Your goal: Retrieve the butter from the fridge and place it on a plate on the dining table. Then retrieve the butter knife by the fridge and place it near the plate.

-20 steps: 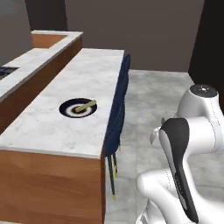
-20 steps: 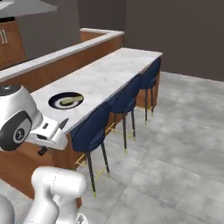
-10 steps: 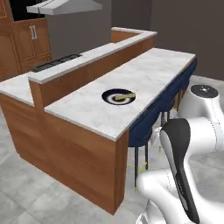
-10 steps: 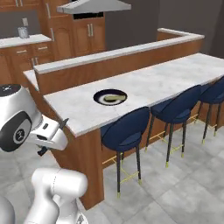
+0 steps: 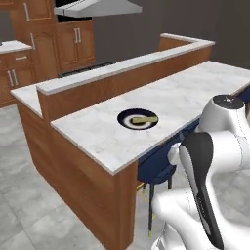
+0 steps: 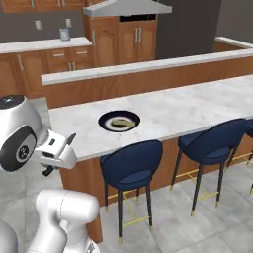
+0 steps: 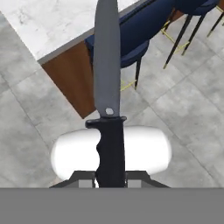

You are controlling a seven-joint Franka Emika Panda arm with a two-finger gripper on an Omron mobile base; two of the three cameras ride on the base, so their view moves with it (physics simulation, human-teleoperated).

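Dining table (image 5: 185,97) carries the plate (image 5: 137,119) with the butter (image 5: 145,119) already on it, so step 2 is in hand. Gripper (image 7: 110,177) pinches the butter knife (image 7: 107,83) by its handle; next, reach over and set it beside the plate.

Kitchen with an island, wood and marble all round.
Grey tiled floor (image 6: 197,232) below, dark grey walls (image 5: 146,34) behind. Wooden cabinets (image 6: 126,42) line the back under a metal range hood (image 6: 128,7), beside a white counter (image 6: 39,45) carrying a small grey canister (image 6: 64,34). Blue stools (image 6: 131,168) on thin dark legs with gold footrests sit tucked along the island's near side, and a raised ledge (image 5: 127,66) runs behind its top.
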